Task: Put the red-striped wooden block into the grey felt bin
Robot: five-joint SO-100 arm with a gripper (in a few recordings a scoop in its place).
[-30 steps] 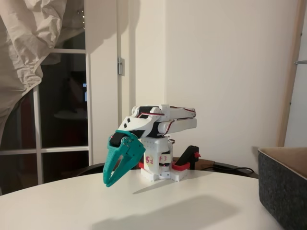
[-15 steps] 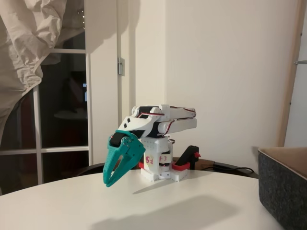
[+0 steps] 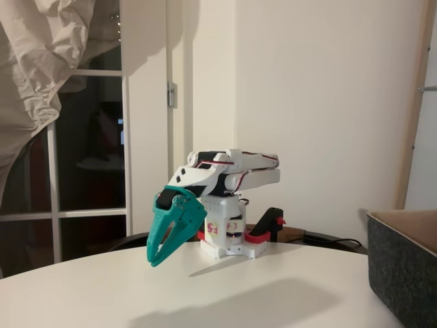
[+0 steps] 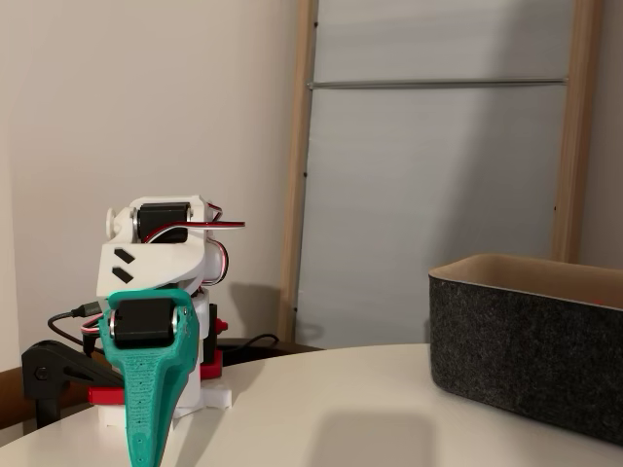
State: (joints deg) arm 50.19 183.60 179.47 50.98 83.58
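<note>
Grey felt formed the nearest thing in the overhead view: the grey felt bin [image 3: 404,263] stood at the right edge of the round white table [image 3: 205,294], its straight dark wall toward the camera and its tan inner rim showing along the top [image 4: 531,336]. Nothing of its floor could be seen from either angle.

Farther back in that overhead view, near the middle of the table, the teal gripper [image 3: 158,258] jutted forward and slightly down with its tips just above the tabletop, well apart from the bin. Its two fingers lay close together, with at most a thin slit between them and nothing held. From the other side it appeared as a single tapering teal blade [image 4: 144,457], so the gap could not be judged there.

Behind the gripper, the white arm [image 3: 229,174] sat folded low over its base, which was fixed at the table's far edge by a black and red clamp [image 3: 266,229].

Beyond the table rose a pale wall, and at the left a dark glass door [image 3: 89,157] with crumpled cloth [image 3: 41,61] hanging over it.
</note>
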